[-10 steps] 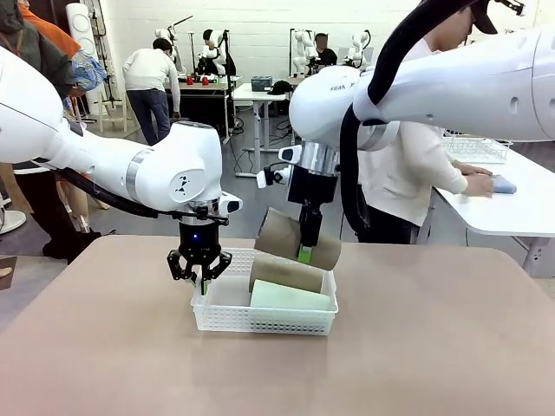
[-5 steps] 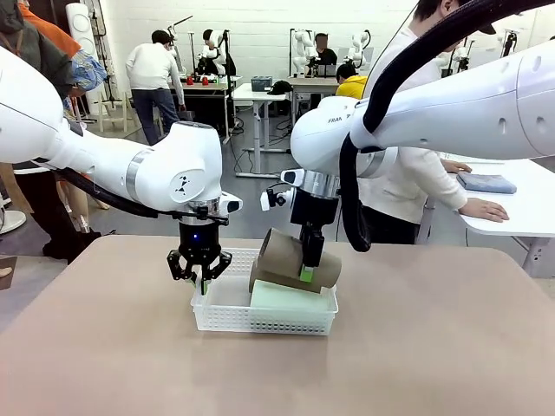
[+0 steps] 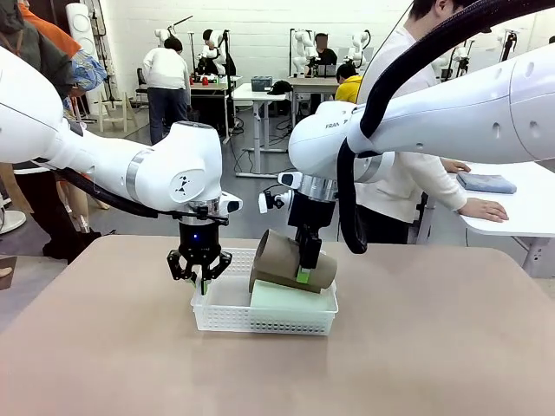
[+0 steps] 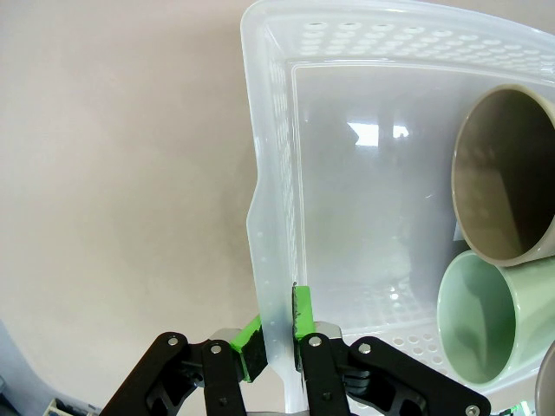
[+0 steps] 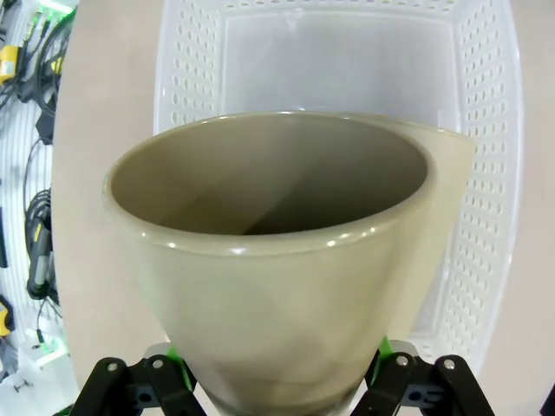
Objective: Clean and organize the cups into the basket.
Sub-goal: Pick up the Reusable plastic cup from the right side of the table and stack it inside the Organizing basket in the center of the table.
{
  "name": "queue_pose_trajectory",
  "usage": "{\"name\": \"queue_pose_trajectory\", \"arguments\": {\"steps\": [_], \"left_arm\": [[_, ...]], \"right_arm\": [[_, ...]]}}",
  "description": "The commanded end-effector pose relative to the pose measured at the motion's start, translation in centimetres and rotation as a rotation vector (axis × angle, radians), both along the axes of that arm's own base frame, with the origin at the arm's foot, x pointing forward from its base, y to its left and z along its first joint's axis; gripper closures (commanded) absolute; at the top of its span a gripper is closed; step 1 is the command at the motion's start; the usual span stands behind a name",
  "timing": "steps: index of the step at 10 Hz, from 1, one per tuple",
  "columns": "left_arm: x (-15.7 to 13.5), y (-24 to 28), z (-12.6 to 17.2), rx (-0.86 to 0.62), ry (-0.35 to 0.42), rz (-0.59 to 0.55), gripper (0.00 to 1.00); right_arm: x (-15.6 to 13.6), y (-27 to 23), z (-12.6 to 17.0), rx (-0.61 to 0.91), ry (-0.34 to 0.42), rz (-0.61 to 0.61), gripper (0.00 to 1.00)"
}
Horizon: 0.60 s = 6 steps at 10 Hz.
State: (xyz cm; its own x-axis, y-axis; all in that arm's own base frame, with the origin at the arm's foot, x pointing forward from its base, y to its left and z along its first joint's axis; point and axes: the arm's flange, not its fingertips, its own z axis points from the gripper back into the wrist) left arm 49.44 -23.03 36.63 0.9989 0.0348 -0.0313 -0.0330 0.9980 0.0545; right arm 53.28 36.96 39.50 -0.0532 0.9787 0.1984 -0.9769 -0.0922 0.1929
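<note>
the left end effector (image 3: 202,279) is clamped shut on the left rim of the white basket (image 3: 260,319) on the surface (image 3: 416,347). the right end effector (image 3: 303,272) straddles a brown cup (image 3: 279,260) lying atop the green cup (image 3: 290,298) inside; released or gripped, i cannot tell.

From the front you look level across the table (image 3: 416,347) toward the person's side. Your left wrist camera looks steeply down, close on the basket (image 4: 273,260) rim. Your right wrist camera looks down into that same basket, closer still
</note>
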Motion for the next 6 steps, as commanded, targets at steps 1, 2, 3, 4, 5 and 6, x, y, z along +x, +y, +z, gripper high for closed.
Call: {"name": "queue_pose_trajectory", "arguments": {"steps": [1,2,3,4,5,6], "left_arm": [[0.0,0.1,0.1,0.0,-0.009,-0.01,1.0],[0.0,0.1,0.1,0.0,-0.009,-0.01,1.0],[0.0,0.1,0.1,0.0,-0.009,-0.01,1.0],[0.0,0.1,0.1,0.0,-0.009,-0.01,1.0],[0.0,0.1,0.1,0.0,-0.009,-0.01,1.0],[0.0,0.1,0.1,0.0,-0.009,-0.01,1.0]], "right_arm": [[-0.1,-0.5,-0.4,0.042,-0.003,0.017,0.0],[-0.2,-0.6,-0.4,0.049,-0.001,0.016,0.0],[-0.4,-0.9,0.0,0.058,-0.011,0.013,0.0],[-0.7,-1.6,0.7,0.069,-0.021,0.002,0.0],[-1.2,-2.5,1.7,0.09,-0.043,-0.008,0.0],[-2.1,-3.6,3.1,0.136,-0.069,-0.007,0.0]]}}
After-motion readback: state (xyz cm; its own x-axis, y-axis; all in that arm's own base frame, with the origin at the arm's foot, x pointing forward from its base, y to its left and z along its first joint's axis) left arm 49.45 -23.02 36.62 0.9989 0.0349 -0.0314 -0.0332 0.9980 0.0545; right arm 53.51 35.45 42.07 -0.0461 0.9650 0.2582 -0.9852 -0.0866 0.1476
